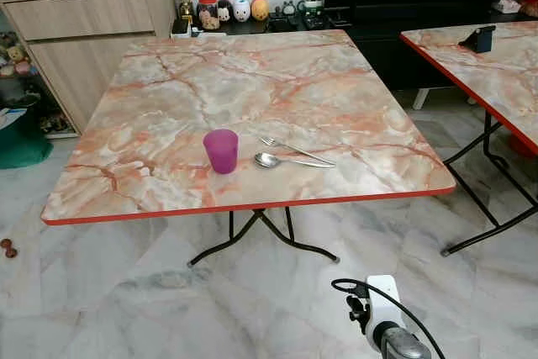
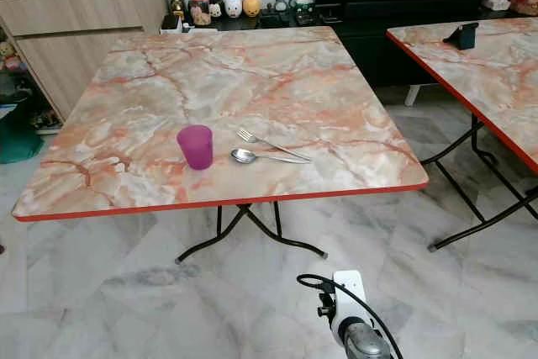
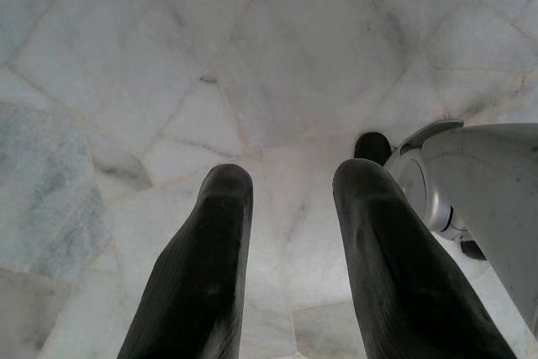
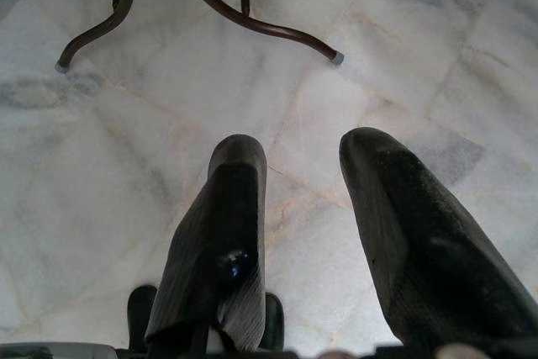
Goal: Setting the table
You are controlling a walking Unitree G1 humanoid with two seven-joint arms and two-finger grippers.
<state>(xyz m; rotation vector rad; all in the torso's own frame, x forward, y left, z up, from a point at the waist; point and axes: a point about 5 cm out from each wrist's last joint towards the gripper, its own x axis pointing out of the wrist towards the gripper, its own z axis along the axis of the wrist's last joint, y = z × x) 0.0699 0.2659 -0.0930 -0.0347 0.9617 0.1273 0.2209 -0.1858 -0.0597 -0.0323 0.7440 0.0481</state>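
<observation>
On the marble-patterned table [image 1: 168,81] a purple cup [image 1: 221,150], fork [image 1: 290,149] and spoon [image 1: 286,161] are lying near its front edge. We are hanging left gripper [image 3: 286,250] and right gripper [image 4: 311,233] over the floor, fingers apart and empty. We are judging the setting part-done; next calls for fetching a missing piece.

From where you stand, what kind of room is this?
Probably a home living or dining area: a folding marble-pattern table holding a purple cup, spoon and fork, a wooden cabinet and figurines behind.
</observation>
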